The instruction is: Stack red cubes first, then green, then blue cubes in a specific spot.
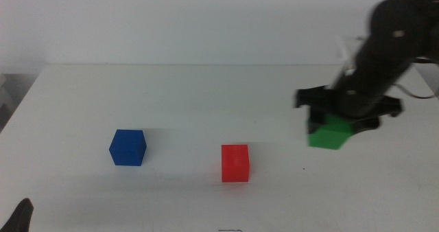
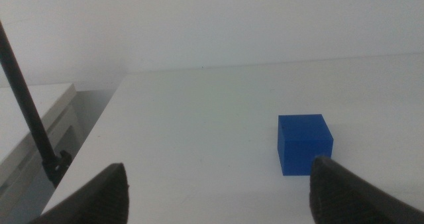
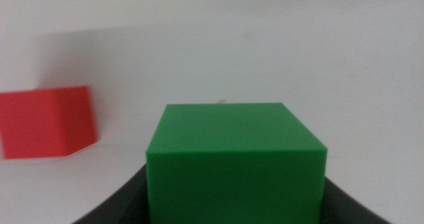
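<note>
The red cube [image 1: 235, 163] sits on the white table near the front middle; it also shows in the right wrist view [image 3: 46, 121]. The blue cube [image 1: 127, 147] sits to its left and shows in the left wrist view [image 2: 304, 144]. My right gripper [image 1: 330, 125] is shut on the green cube [image 1: 329, 135] and holds it a little above the table, to the right of the red cube; the green cube fills the right wrist view [image 3: 235, 161]. My left gripper [image 2: 218, 191] is open and empty, waiting at the front left corner [image 1: 17, 217], short of the blue cube.
The white table [image 1: 206, 101] has its left edge near the left gripper, with a dark pole [image 2: 30, 111] and a lower surface beyond it. A white wall stands behind the table.
</note>
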You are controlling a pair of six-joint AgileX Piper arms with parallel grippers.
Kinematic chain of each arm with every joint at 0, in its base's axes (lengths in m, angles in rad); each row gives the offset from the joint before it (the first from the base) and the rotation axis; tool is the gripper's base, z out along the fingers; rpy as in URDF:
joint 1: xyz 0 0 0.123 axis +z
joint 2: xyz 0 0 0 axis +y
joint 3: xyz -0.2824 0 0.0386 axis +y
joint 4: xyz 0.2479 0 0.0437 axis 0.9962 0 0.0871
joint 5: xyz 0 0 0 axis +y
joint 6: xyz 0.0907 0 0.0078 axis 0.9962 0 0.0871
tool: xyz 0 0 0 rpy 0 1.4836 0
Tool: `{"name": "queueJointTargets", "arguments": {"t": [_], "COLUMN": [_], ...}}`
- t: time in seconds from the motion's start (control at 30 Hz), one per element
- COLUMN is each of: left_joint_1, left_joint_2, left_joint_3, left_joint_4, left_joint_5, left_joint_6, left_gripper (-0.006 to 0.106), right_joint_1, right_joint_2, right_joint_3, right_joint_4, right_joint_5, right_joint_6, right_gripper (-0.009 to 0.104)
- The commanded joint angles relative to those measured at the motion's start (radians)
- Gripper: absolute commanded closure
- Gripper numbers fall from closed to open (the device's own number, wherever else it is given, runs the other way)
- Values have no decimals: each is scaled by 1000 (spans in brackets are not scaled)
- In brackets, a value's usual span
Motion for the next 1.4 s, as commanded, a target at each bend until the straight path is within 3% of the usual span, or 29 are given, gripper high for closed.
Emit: {"name": "queueJointTargets", "arguments": {"t": [0.0, 0.37, 0.5, 0.77, 1.37], "left_joint_1": [-4, -4, -4, -4, -4], "left_joint_2": [-13, -13, -13, -13, -13], "left_joint_3": [-3, -3, -3, -3, -3], "left_joint_4": [-4, -4, -4, -4, -4], "left_joint_5": [-79, -79, -79, -79, -79], "left_joint_6": [0, 0, 0, 0, 0], "left_gripper": [7, 7, 7, 7, 7], "right_joint_1": [70, 241, 275, 290, 293], "right_joint_2": [-16, 242, 319, 369, 408], "right_joint_3": [-71, -415, -522, -537, -537], "right_joint_4": [-53, -81, -51, -29, -53], "right_joint_5": [23, 238, 242, 242, 242], "right_joint_6": [90, 163, 162, 171, 185], "right_gripper": [96, 96, 96, 96, 96]}}
